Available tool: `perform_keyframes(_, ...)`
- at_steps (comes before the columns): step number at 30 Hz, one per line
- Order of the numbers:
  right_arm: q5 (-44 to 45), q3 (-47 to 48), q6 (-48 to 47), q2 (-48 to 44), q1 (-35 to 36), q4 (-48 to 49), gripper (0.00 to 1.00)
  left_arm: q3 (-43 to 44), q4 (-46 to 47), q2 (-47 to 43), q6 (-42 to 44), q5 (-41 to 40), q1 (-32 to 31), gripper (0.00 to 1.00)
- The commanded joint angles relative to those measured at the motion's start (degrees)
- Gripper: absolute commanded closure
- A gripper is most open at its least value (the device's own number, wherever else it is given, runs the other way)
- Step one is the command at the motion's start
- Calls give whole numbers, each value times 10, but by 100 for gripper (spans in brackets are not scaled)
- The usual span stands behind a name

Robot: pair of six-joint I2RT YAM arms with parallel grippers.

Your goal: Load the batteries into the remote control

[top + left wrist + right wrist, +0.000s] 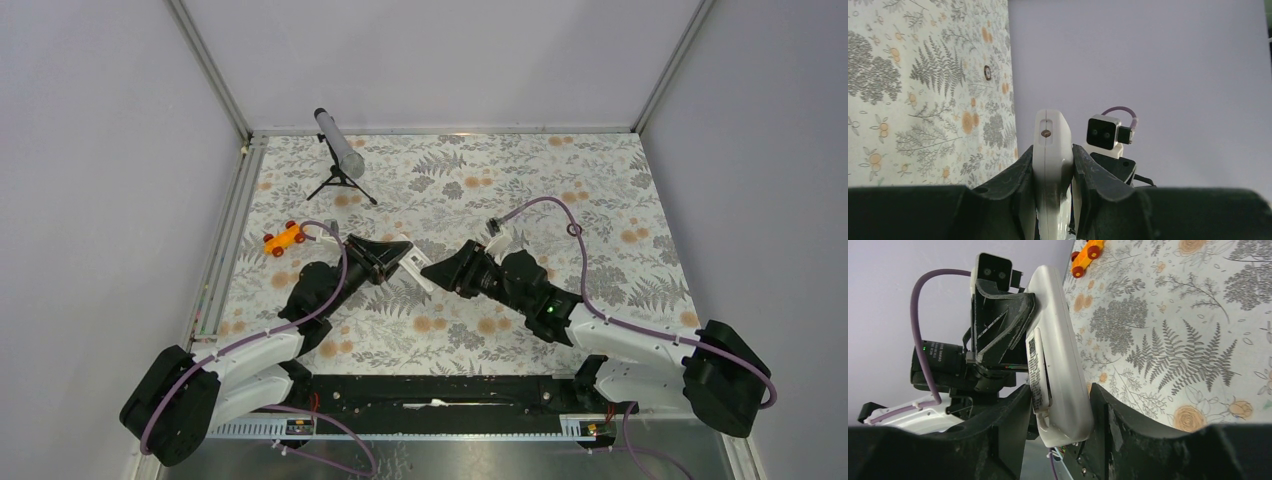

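The white remote control (417, 270) is held in the air between both arms over the middle of the table. My left gripper (404, 258) is shut on one end of it; in the left wrist view the remote (1052, 145) stands edge-on between the jaws (1052, 152). My right gripper (433, 271) is closing around the other end; in the right wrist view the remote (1058, 355) sits between the jaws (1060, 400), its labelled back cover (1037, 367) facing the left finger and slightly raised. The batteries are out of view.
An orange toy car (284, 238) lies left of the left gripper, also in the right wrist view (1087, 251). A grey tube on a black tripod (338, 143) stands at the back left. A thin black ring (987, 73) lies on the patterned cloth.
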Motion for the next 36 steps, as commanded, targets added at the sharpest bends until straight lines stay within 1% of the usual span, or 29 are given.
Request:
perform_keyframes(1, -14, -9, 16, 10, 4, 56, 48, 18, 108, -8, -59, 22, -1, 100)
perform_keyframes(5, -13, -23, 26, 9, 4, 85, 52, 21, 121, -18, -77, 28, -1, 100)
perform_keyframes(9, -18, -35, 28, 4, 4, 110, 58, 19, 112, -28, -77, 30, -1, 100)
perform_keyframes(11, -20, -32, 28, 3, 4, 111, 58, 16, 111, -29, -74, 31, -1, 100)
perform_keyframes(12, -22, -30, 27, 3, 4, 111, 55, 14, 111, -28, -72, 32, -1, 100)
perform_keyframes(13, -24, -26, 28, 4, 4, 108, 50, 12, 111, -27, -71, 31, -1, 100)
perform_keyframes(15, -27, -18, 29, 4, 4, 98, 35, 7, 111, -24, -68, 30, 0, 100)
perform_keyframes(16, -27, -14, 30, 2, 4, 96, 29, 5, 113, -22, -67, 28, 0, 100)
perform_keyframes(17, -27, -12, 30, -1, 3, 97, 25, 3, 114, -20, -65, 28, 0, 100)
perform_keyframes(21, -31, -9, 23, -18, 1, 105, 15, -1, 117, -12, -58, 26, 2, 100)
perform_keyframes(26, -32, -15, 14, -40, -1, 111, 9, -1, 117, -4, -51, 28, 3, 100)
perform_keyframes(30, -26, -12, 13, -38, -1, 100, 8, 3, 120, 3, -48, 36, 3, 100)
perform_keyframes(32, -25, -5, 14, -28, -3, 90, 10, 4, 123, 6, -46, 42, 3, 100)
perform_keyframes(36, -16, 2, 28, -12, -8, 93, 21, 4, 129, 8, -42, 55, 3, 100)
